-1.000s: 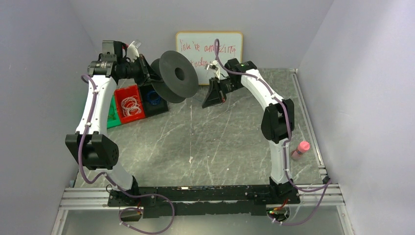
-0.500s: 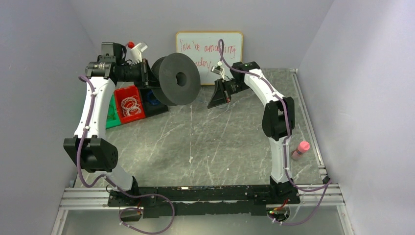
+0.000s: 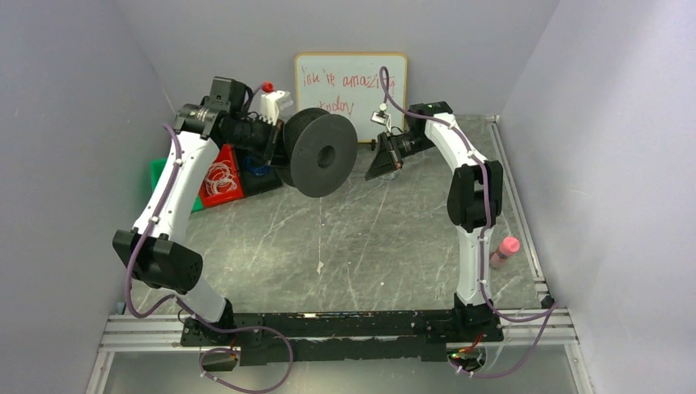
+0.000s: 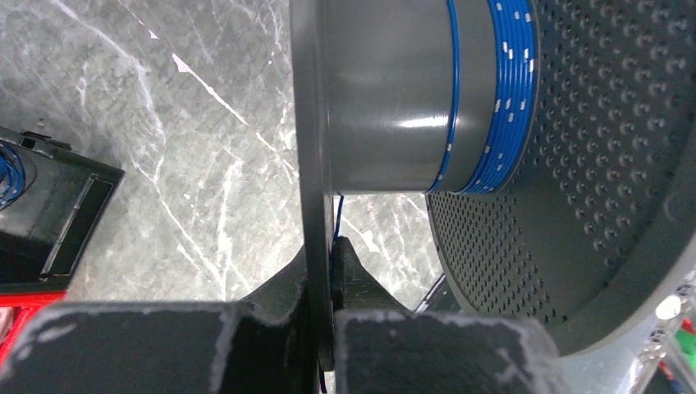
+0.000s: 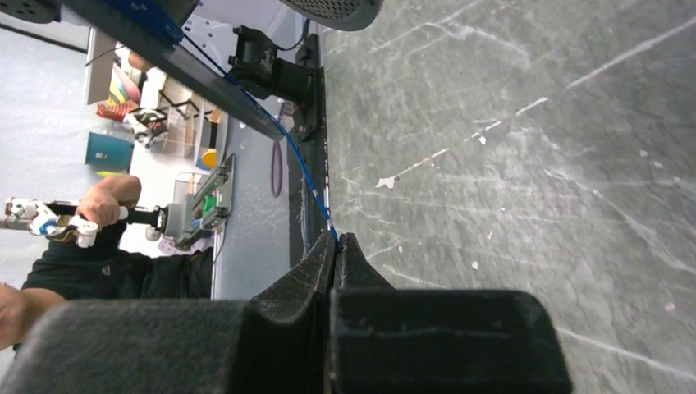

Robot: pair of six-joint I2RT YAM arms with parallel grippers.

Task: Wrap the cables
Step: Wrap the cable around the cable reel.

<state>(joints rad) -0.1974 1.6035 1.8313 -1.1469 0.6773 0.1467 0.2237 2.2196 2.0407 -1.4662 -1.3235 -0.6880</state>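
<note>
A dark grey spool (image 3: 320,152) hangs in the air at the back centre. My left gripper (image 3: 277,148) is shut on it, and in the left wrist view this gripper (image 4: 324,246) pinches the thin flange (image 4: 308,123) edge-on. Several turns of thin blue cable (image 4: 492,98) lie on the hub against the perforated far flange. My right gripper (image 3: 382,164) sits just right of the spool. In the right wrist view it (image 5: 336,240) is shut on the blue cable (image 5: 299,164), which runs taut up from the tips towards the spool.
Behind the left arm a red bin (image 3: 217,176) holds white coils, and a black bin (image 3: 258,168) holds blue wire. A whiteboard (image 3: 351,82) leans on the back wall. A pink bottle (image 3: 504,250) stands by the right rail.
My left arm has carried the spool to the right and turned it, so its face now points more forward. My right gripper has shifted right and back, still shut.
</note>
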